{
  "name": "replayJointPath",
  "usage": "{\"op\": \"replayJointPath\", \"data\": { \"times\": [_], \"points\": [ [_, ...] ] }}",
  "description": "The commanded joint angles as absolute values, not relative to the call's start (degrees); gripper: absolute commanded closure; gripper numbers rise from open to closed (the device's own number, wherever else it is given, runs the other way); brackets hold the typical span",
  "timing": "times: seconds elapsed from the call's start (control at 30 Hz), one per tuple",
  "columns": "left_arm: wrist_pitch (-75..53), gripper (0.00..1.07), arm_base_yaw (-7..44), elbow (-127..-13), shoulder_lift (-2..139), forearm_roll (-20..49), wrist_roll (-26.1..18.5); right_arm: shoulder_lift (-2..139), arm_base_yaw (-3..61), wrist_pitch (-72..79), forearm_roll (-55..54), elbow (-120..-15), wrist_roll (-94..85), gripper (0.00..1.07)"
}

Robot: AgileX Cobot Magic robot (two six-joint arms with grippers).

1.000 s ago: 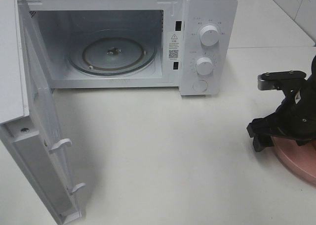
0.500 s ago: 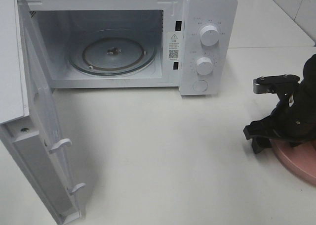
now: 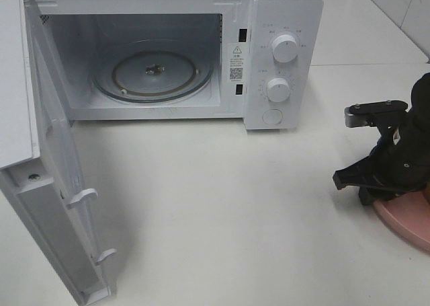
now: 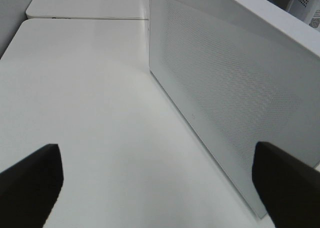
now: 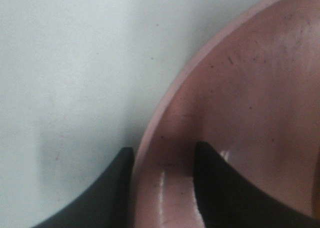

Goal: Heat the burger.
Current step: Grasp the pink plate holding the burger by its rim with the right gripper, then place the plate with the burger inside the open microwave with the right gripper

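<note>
Our right gripper straddles the pink plate's left rim, 1 finger inside, 1 outside; we cannot tell if it pinches. The open microwave lies far-left; we cannot see the burger.

At the right edge of the frame, the right end effector has been shifted slightly and its jaws drawn closer together, astride the rim of the round pink plate.

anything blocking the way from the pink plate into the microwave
Nothing visible: the microwave door stands wide open, the turntable is bare, and the table from there to the pink plate holds nothing. The burger itself is out of view.
</note>
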State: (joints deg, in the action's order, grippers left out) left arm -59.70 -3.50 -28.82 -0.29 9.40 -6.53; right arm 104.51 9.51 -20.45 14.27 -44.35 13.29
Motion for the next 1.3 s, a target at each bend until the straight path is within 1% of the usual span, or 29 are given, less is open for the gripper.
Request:
{"op": "replayJointPath", "data": {
  "times": [0.03, 0.07, 0.1, 0.43, 0.57, 0.83, 1.03, 1.07, 1.3],
  "points": [
    [-59.5, 0.09, -3.6, -28.9, -0.7, 9.7, -6.3, 105.5, 9.2, -21.5, 14.1, -44.0, 13.7, 1.05],
    [-59.5, 0.09, -3.6, -28.9, -0.7, 9.7, -6.3, 105.5, 9.2, -21.5, 14.1, -44.0, 13.7, 1.05],
    [-59.5, 0.09, -3.6, -28.9, -0.7, 9.7, -6.3, 105.5, 9.3, -21.7, 14.0, -44.0, 13.8, 1.07],
    [-59.5, 0.09, -3.6, -28.9, -0.7, 9.7, -6.3, 104.9, 9.4, -24.2, 13.6, -44.0, 13.9, 1.07],
    [-59.5, 0.09, -3.6, -28.9, -0.7, 9.7, -6.3, 103.4, 9.5, -25.4, 15.4, -44.0, 16.1, 1.07],
    [-59.5, 0.09, -3.6, -28.9, -0.7, 9.7, -6.3, 101.6, 13.5, -32.1, 22.0, -44.0, 23.5, 1.07],
    [-59.5, 0.09, -3.6, -28.9, -0.7, 9.7, -6.3, 101.6, 16.3, -34.4, 27.3, -44.0, 29.3, 1.07],
    [-59.5, 0.09, -3.6, -28.9, -0.7, 9.7, -6.3, 101.6, 17.4, -35.4, 29.8, -44.0, 31.7, 1.07],
    [-59.5, 0.09, -3.6, -28.9, -0.7, 9.7, -6.3, 101.6, 21.6, -39.8, 35.2, -44.0, 37.1, 1.07]
  ]
}}
